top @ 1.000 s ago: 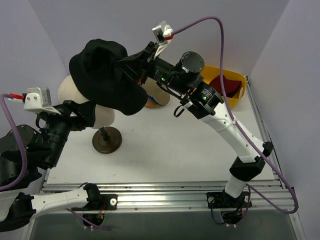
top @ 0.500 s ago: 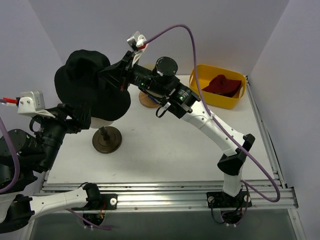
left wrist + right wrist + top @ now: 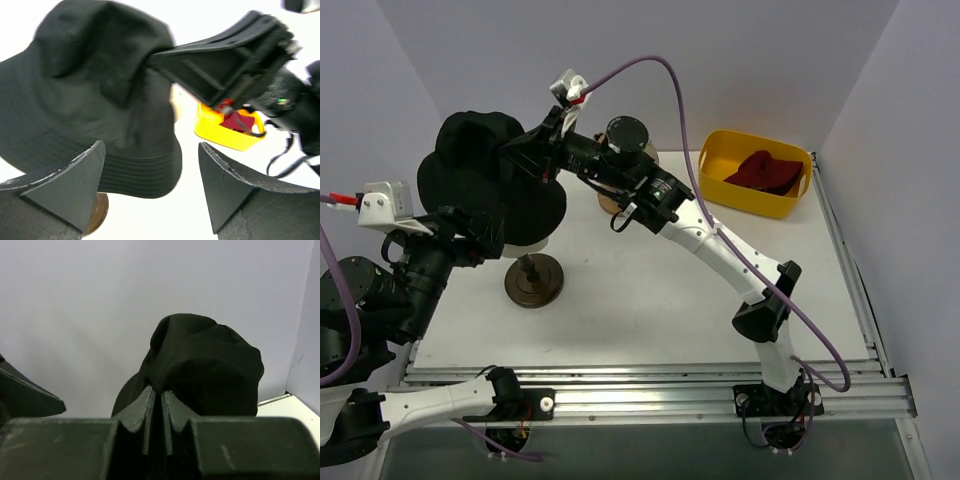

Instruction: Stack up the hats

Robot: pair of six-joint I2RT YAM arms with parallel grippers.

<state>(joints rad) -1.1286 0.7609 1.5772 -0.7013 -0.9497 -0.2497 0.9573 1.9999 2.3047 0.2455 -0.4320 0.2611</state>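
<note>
Currently the right claw (image 3: 161,390) is pinched on a fold of the black bucket hat (image 3: 205,365). Its fingers are pressed together with fabric bunched between them, near the crown. The fabric is matte with a fine woven rib. The crown is soft, dented and lumpy.

The hat is held up over the left rear of the white worktop (image 3: 650,290), crown up and brim down. The brim is floppy, flares out wide, and has parallel stitch rows along the lower edge in the left wrist view. The underside is hidden, so I can't tell whether it's resting on anything. A smooth cream sliver (image 3: 173,102) shows just past the brim edge.

The left claw (image 3: 150,145) is spread wide with nothing between its fingers. They are dark wedge-shaped pads with a rough matte surface. It sits just beside the hat's brim on the near side.

The wooden stand (image 3: 533,280) has a round, dark brown turned base that sits flat on the worktop, and its short stem runs up under the hat.

The yellow bin (image 3: 790,205) is glossy plastic, a rounded rectangle, at the right rear and well apart from the black hat. The dark red bucket hat (image 3: 765,170) lies crumpled inside it.

A tan round thing (image 3: 607,200) sits behind the right arm, mostly hidden, and I can't tell what it is.
</note>
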